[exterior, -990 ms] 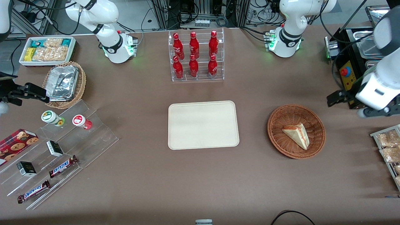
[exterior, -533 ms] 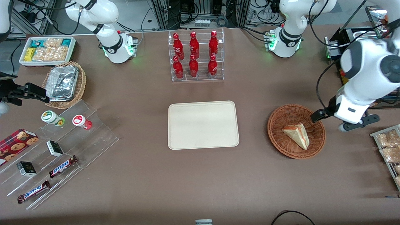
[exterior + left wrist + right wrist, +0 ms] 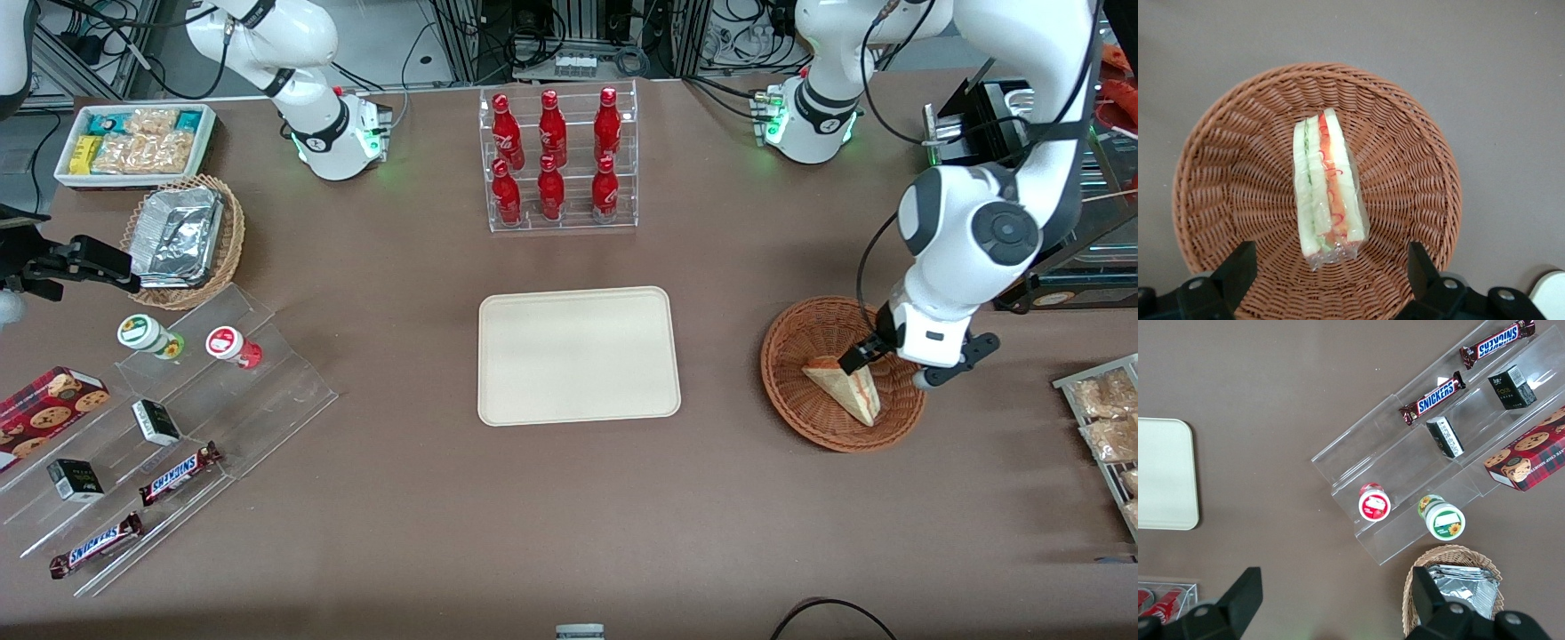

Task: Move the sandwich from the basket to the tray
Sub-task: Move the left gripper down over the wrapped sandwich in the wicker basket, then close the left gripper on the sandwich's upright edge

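Front view is showing the sandwich (image 3: 845, 388) lying in the basket (image 3: 800, 391), well apart from the tray (image 3: 578, 356) on the tabletop (image 3: 400, 533). Its long axis is running from the basket's middle toward the rim nearest the front camera, cut filling edge facing the working arm's end of the tabletop. Half a second ago the hand (image 3: 893, 366) was hanging beside the basket rim; now it is hovering over the sandwich, fingers (image 3: 1238, 267) spread wide, gripping nothing.
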{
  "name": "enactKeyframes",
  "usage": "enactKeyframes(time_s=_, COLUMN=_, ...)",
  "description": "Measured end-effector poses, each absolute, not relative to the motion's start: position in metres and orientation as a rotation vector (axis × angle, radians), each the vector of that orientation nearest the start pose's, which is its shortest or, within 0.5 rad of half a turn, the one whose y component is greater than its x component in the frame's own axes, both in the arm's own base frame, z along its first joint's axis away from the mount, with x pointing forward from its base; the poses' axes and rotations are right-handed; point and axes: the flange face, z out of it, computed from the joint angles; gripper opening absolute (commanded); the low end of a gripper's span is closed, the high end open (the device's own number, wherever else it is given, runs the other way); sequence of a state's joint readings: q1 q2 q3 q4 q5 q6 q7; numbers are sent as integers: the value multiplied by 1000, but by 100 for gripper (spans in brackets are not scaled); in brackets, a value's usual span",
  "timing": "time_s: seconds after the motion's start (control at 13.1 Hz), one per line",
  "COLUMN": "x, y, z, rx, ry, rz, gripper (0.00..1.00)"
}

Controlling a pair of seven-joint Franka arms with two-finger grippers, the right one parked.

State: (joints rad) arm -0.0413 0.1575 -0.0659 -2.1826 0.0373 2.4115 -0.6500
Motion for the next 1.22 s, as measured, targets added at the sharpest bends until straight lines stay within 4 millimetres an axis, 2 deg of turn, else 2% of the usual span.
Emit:
enactKeyframes(time_s=0.46, x=558, y=-57, z=283, rx=-3041, ry=-814, rz=-93, gripper=100)
enactKeyframes(time_s=0.69, x=560, y=-52, z=276, rx=-3038, ry=-829, rz=-97, gripper=100)
enactKeyframes(time_s=0.76, x=560, y=-51, z=276, rx=-3038, ry=-831, rz=-101, gripper=95)
enactKeyframes(time_s=0.84, x=560, y=-51, z=275, rx=-3039, ry=-832, rz=-105, gripper=70)
enactKeyframes(time_s=0.99, x=562, y=-52, z=264, rx=-3044, ry=-835, rz=-119, gripper=7)
enactKeyframes(time_s=1.07, x=562, y=-52, z=256, rx=-3044, ry=-837, rz=-116, gripper=0)
enactKeyframes(time_s=1.22, x=562, y=-48, z=248, rx=-3038, ry=-847, rz=-109, gripper=0)
